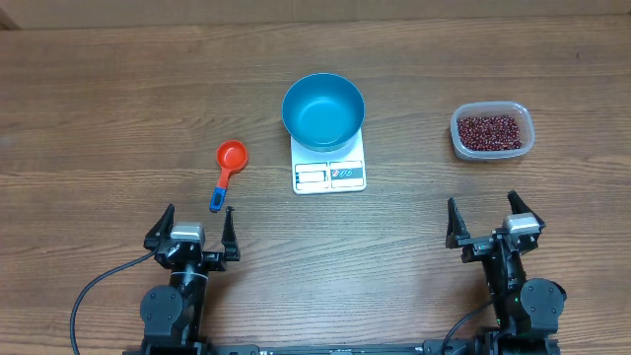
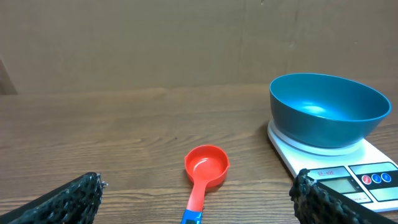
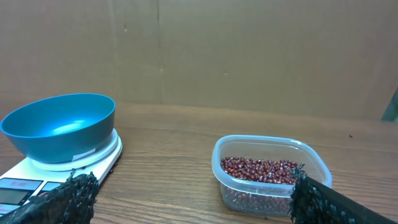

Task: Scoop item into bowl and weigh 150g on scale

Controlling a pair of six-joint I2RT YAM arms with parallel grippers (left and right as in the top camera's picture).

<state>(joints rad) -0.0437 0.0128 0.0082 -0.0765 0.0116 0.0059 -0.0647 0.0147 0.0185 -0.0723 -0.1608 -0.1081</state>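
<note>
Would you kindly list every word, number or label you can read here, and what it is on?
None can be read. The scale has markings by its display and buttons, too small and blurred in every view. The bowl, scoop and tub show no text.

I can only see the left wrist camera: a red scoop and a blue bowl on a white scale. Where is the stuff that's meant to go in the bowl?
Observer: The beans are in a clear plastic tub, on the table off to the right of the scale.
Visitor: Is the other arm busy with them?
Observer: No. The right gripper is open and holds nothing, on the near side of the tub and apart from it.
Visitor: The scoop's handle runs off my screen. Where does it end?
Observer: The scoop ends in a short blue grip just ahead of the open left gripper. I see no contact between them.
</note>
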